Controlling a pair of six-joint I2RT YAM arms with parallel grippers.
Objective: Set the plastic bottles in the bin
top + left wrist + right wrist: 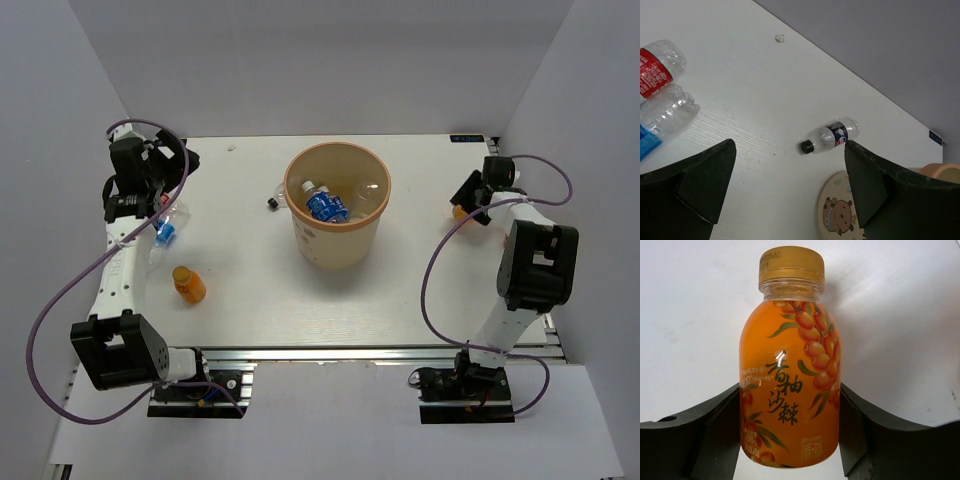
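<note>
The orange bottle (790, 340) is well to the right of the bin (335, 245), out by the table's (400, 290) right edge, and from above it is mostly hidden under the right arm. It is small, stubby, rigid plastic and looks full of juice, so probably a bit heavy for its size and unlikely to crush. The glossy label likely makes it slippery. The best hold is across the wide lower body, not the narrower top. The right gripper (790, 390) is there already: both pads sit against the sides of the lower body, gripping it at a mid-width opening. I cannot tell whether it is off the table. The left gripper (790, 145) hangs wide open to the left of the bin, holding and touching nothing. Under it, left of the bin, lie a red-label bottle (657, 70) and a blue-label bottle (662, 120), both clear, thin-walled and empty-looking, so light, crushable and likely to roll. A small black-capped bottle (830, 137) lies just beside the bin's left wall. A second orange bottle (188, 285) stands nearer the arms, left of the bin. A few bottles (325, 205) are in the bin already.
</note>
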